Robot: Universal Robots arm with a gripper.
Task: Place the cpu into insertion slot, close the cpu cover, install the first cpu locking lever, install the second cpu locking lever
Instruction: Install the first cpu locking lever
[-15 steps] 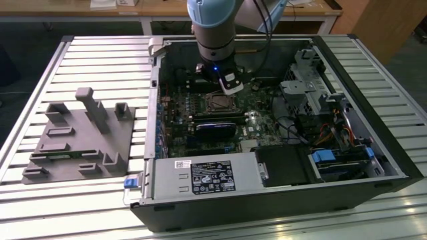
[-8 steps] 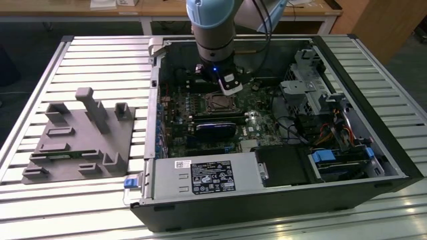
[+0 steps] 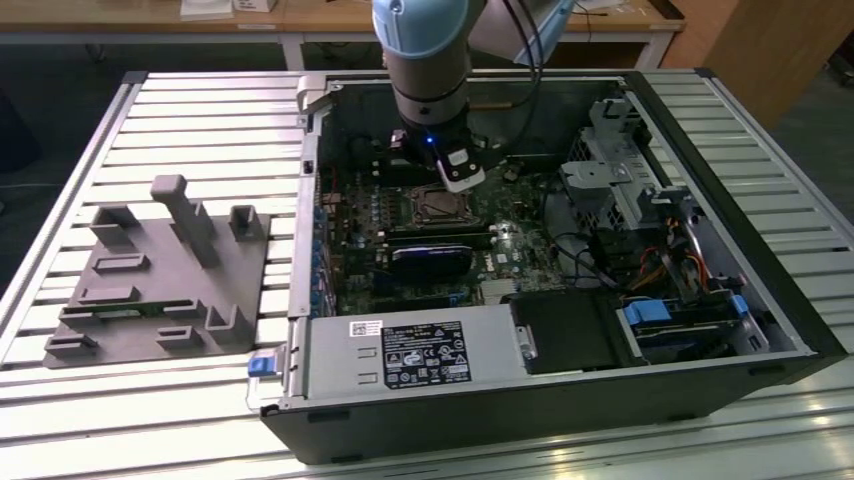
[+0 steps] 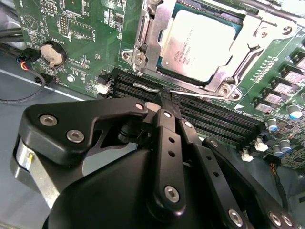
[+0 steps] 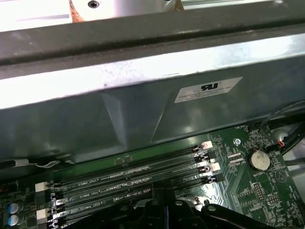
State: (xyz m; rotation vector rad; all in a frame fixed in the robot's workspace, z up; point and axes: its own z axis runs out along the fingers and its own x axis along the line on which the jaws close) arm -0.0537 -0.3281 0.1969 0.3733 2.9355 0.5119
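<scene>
Nearest us in the second wrist view, the black claw [image 4: 164, 98] has its fingers pressed together, tips at the memory slots [image 4: 214, 121]. Just beyond, the cpu [image 4: 202, 40] sits flat, framed by the lowered cpu cover [image 4: 151, 33]. In the exterior view it lies about six o'clock from the claw.

You see a silver-grey cpu [image 4: 202, 44] just beyond your black gripper [image 4: 164, 97], on a green board [image 4: 88, 64] with black slots [image 4: 214, 118].

Blue-grey arm [image 3: 424, 60], black gripper [image 4: 164, 98]
The arm has a dark band and a blue light; the gripper's links bear silver screws.
</scene>
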